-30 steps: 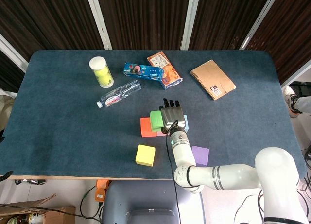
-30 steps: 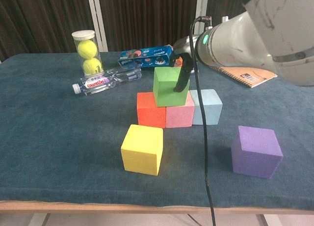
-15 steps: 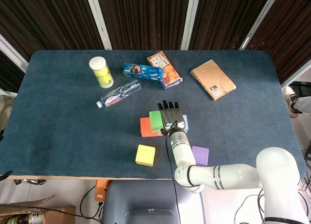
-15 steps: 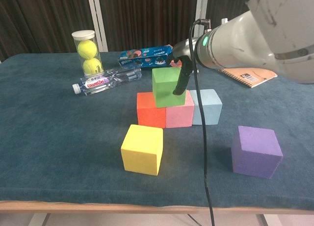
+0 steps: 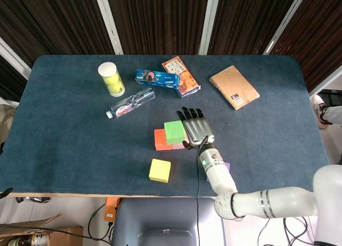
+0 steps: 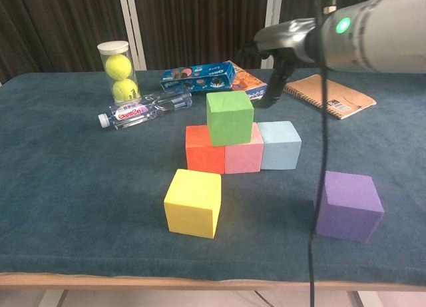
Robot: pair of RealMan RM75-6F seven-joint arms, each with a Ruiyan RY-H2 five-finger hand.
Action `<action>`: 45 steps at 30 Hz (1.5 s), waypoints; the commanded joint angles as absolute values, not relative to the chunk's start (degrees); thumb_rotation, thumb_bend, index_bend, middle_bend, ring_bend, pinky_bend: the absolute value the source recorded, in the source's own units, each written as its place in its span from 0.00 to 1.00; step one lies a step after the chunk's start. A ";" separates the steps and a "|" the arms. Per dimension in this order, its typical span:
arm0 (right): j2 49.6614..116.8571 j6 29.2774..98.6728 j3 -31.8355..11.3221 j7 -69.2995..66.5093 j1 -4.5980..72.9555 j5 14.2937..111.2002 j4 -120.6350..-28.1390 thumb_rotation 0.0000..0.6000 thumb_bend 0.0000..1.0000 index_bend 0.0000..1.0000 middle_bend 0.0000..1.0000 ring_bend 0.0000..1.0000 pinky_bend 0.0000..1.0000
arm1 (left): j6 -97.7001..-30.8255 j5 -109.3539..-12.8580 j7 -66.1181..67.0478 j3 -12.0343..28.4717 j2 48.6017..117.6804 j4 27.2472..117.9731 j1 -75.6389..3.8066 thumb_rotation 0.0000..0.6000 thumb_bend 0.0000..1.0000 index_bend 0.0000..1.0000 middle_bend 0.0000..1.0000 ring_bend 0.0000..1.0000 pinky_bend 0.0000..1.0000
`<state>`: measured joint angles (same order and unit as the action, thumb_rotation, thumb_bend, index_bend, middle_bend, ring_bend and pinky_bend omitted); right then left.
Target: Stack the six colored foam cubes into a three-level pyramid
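Ample bare table [image 6: 80,187] surrounds yellow cube [image 6: 193,202], purple cube [image 6: 348,206].

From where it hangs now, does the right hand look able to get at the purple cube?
Probably yes: the right hand holds nothing, and the purple cube sits alone with nothing on or against it.

Head cam overhead; chest cam low-front.
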<state>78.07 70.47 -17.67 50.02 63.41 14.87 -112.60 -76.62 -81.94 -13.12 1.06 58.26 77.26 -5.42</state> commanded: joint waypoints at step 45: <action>66.35 45.27 1.19 8.34 36.09 54.18 -105.24 1.00 0.18 0.15 0.00 0.00 0.00 | -74.66 -81.24 -10.83 1.07 59.72 77.36 -6.44 0.97 0.12 0.05 0.00 0.00 0.11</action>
<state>65.81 45.22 1.18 8.23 36.17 54.28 -105.79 -74.65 -81.24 -10.82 1.07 59.72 77.37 -6.45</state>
